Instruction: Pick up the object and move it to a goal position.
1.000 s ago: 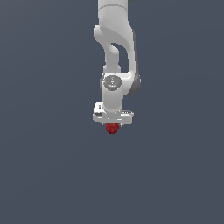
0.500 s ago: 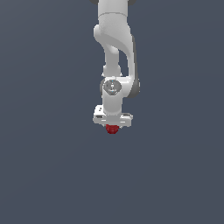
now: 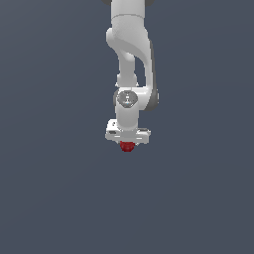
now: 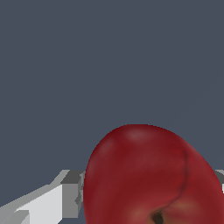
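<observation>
— Where is the object now?

— The dark red fruit (image 3: 127, 146) sits directly under my gripper (image 3: 127, 144), touching its underside. In the exterior view only its lower part shows below the white gripper body, and the fruit is much narrower than that body. Around it there is only plain grey-blue background, with no surface visible under it.

— Are you holding it?

— Yes, my gripper is clenched on the fruit. In the wrist view the dark red fruit (image 4: 153, 177) fills the space between my fingers. One white and grey finger (image 4: 65, 197) lies right against its side, and a small piece of the other finger shows at the opposite side.

— Which way does it point? Where is its long axis?

— It is nearly round, so I cannot give a clear long axis. In the wrist view I see a dark dimple, like a stem pit, on the part of the fruit nearest to my wrist camera. A shallow crease runs from this dimple up over the skin.

— And your arm?

— It hangs straight down above the fruit, with the gripper pointing downward.
</observation>
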